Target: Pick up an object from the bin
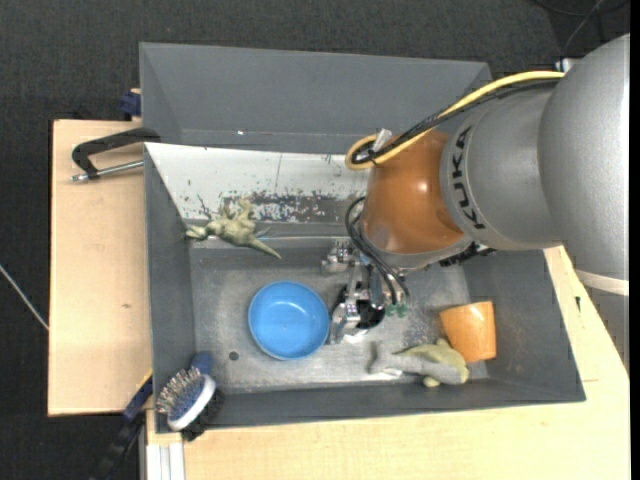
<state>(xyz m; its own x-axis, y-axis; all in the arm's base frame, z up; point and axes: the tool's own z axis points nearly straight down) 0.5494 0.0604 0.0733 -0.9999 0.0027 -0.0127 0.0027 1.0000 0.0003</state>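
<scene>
My gripper (352,313) hangs low in the middle of the bin, just right of a round blue bowl (288,320). Its metal fingers reach down beside the bowl's right rim, and nothing shows between them. A greenish-yellow toy dinosaur (432,360) lies on the bin floor to the lower right of the gripper. An orange cup (470,330) lies on its side just beyond that dinosaur, near the right wall.
A second pale green toy dinosaur (235,228) rests against the back wall at the upper left. A blue-handled brush (187,396) sits in the front left corner. The arm and its orange cover hang over the bin's back right part.
</scene>
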